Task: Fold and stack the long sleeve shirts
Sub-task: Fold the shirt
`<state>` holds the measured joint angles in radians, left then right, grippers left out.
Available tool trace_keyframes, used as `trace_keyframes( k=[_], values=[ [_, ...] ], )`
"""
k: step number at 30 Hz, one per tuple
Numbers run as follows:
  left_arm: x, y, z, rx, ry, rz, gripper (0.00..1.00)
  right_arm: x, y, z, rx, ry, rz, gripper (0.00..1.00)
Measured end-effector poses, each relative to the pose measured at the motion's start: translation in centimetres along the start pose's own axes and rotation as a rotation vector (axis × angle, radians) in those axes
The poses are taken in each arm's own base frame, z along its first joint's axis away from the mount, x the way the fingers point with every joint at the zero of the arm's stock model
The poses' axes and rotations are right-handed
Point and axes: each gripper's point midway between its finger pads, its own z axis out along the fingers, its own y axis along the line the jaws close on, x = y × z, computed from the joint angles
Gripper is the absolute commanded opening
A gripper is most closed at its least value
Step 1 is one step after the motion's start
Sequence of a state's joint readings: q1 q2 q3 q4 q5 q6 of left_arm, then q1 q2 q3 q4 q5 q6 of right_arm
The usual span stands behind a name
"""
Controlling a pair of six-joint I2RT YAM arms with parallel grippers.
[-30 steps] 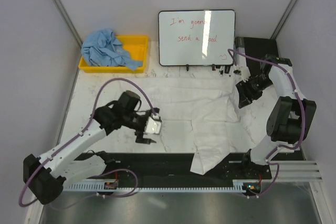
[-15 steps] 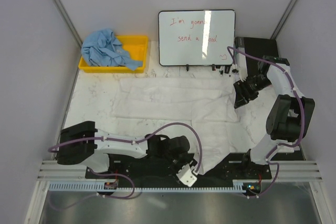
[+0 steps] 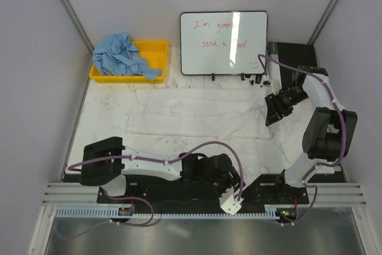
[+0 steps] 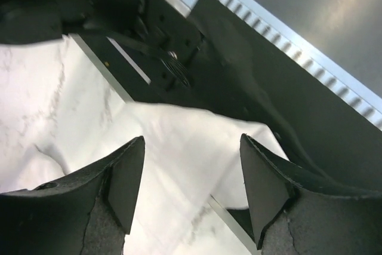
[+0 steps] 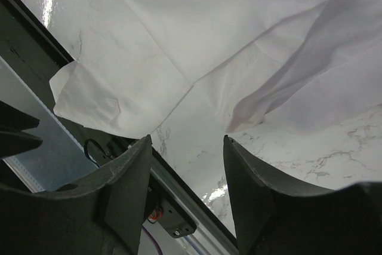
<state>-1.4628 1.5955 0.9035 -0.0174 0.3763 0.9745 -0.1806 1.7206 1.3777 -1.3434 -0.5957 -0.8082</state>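
A: Where are the 2 shirts?

B: The white shirt (image 3: pixel 197 111) lies spread and wrinkled across the middle of the bench. 1 corner of it hangs over the near edge onto the black plate (image 4: pixel 250 88). The blue shirt (image 3: pixel 119 55) is bunched in the left part of the bin (image 3: pixel 155 57), at the far left corner.

A: And the left gripper (image 4: pixel 192 144)?

B: It is at the near edge, right of the middle. Its fingers are spread wide with that corner showing between them, and they grip nothing. I cannot tell whether they touch the cloth.

A: The right gripper (image 5: pixel 186 141)?

B: It is near the right edge, over the white shirt's right side. Its fingers are also wide apart and hold nothing.
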Motion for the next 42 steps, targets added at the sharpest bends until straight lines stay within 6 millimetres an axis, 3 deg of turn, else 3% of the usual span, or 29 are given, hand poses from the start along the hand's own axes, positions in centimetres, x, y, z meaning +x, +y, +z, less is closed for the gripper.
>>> trace_keyframes(
  k=[4, 14, 16, 17, 21, 25, 28, 30, 32, 33, 35, 36, 38, 40, 42],
  values=[
    [-1.1, 1.0, 1.8, 0.008, -0.031, 0.03, 0.76, 0.0, 0.0, 0.0, -0.002, 0.0, 0.001, 0.6],
    [3.1, -2.1, 3.4, 0.142, 0.044, -0.002, 0.67, 0.0, 0.0, 0.1, -0.004, -0.001, 0.001, 0.61],
    [3.5, -1.9, 3.7, 0.153, 0.047, -0.018, 0.53, 0.0, 0.0, 0.1, -0.004, 0.0, 0.001, 0.6],
    [3.7, -1.7, 3.8, 0.154, 0.045, -0.026, 0.37, 0.0, 0.0, 0.1, -0.004, 0.0, 0.001, 0.6],
    [4.7, -1.0, 3.6, 0.145, 0.055, -0.049, 0.03, 0.0, 0.0, 0.1, -0.004, 0.0, 0.0, 0.6],
    [4.5, 0.1, 2.9, 0.104, 0.047, -0.089, 0.02, 0.0, 0.0, 0.1, -0.006, -0.002, -0.003, 0.62],
    [3.2, 3.1, 0.7, 0.015, 0.011, -0.197, 0.02, -0.3, 0.2, 0.2, -0.017, -0.004, -0.004, 0.64],
    [3.0, 7.2, -2.0, -0.089, -0.021, -0.297, 0.02, -1.2, -0.1, 0.0, -0.02, -0.015, -0.01, 0.67],
    [4.5, 12.7, -6.6, -0.253, -0.048, -0.428, 0.02, -2.4, -0.5, -0.3, -0.016, -0.04, -0.022, 0.69],
    [6.0, 15.4, -10.0, -0.356, -0.06, -0.508, 0.02, -3.4, -0.7, -0.7, -0.015, -0.06, -0.035, 0.71],
    [9.2, 17.9, -15.3, -0.504, -0.061, -0.641, 0.02, -5.0, -0.9, -1.1, -0.01, -0.094, -0.059, 0.73],
    [11.0, 18.4, -18.0, -0.575, -0.061, -0.718, 0.02, -6.1, -1.0, -1.4, -0.008, -0.117, -0.074, 0.73],
    [14.0, 17.8, -20.7, -0.656, -0.053, -0.857, 0.02, -7.1, -0.6, -1.3, -0.016, -0.133, -0.092, 0.73],
    [16.7, 15.6, -21.1, -0.677, -0.041, -1.014, 0.02, -7.8, 0.4, -0.7, -0.04, -0.128, -0.108, 0.71],
    [19.0, 12.2, -19.7, -0.651, -0.017, -1.179, 0.02, -8.2, 1.6, 0.3, -0.07, -0.108, -0.117, 0.7]
  ],
)
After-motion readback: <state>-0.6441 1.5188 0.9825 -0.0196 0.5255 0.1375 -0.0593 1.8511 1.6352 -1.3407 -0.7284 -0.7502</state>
